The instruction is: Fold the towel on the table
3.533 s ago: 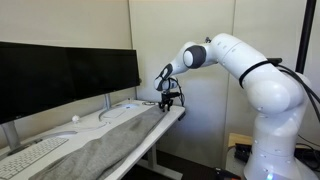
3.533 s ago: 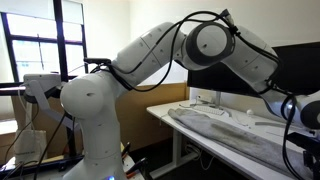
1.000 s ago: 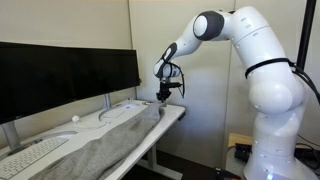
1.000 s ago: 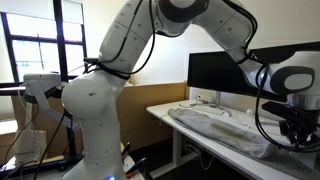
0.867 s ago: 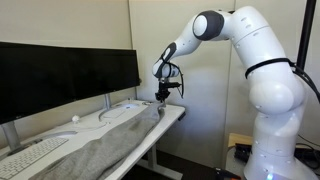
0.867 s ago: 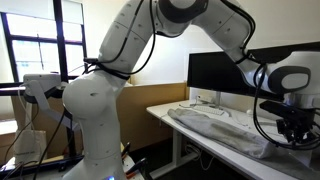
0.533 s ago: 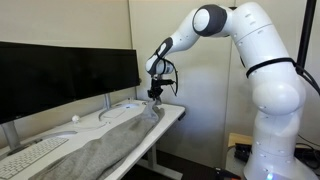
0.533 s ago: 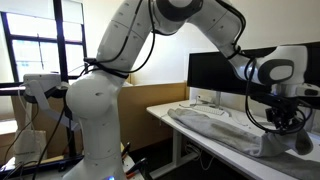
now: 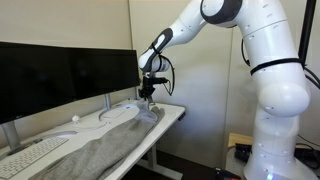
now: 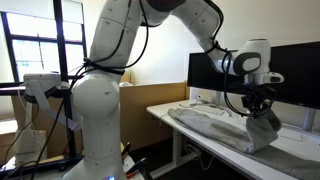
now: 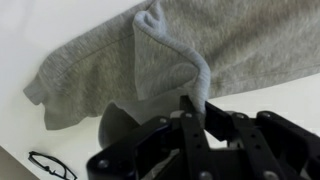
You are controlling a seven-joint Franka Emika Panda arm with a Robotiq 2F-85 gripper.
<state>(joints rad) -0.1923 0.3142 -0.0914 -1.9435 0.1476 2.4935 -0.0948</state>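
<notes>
The grey-brown towel [image 9: 95, 148] lies along the long white table [image 9: 176, 112] in both exterior views [image 10: 205, 125]. My gripper [image 9: 148, 97] is shut on the towel's end and holds it lifted above the table. In an exterior view the gripper [image 10: 257, 108] carries the raised end, which hangs in a fold [image 10: 265, 128] over the rest of the cloth. In the wrist view the fingers [image 11: 196, 107] pinch a ridge of the towel [image 11: 180, 50], with white table [image 11: 50, 30] beside it.
Black monitors [image 9: 60, 75] stand along the back of the table, also in an exterior view [image 10: 215, 72]. A white keyboard [image 9: 30, 155] lies at the near end. A pair of black glasses [image 11: 50, 165] lies on the table.
The gripper has lifted the towel's end off the table's far end and carried it back along the table over the rest of the cloth.
</notes>
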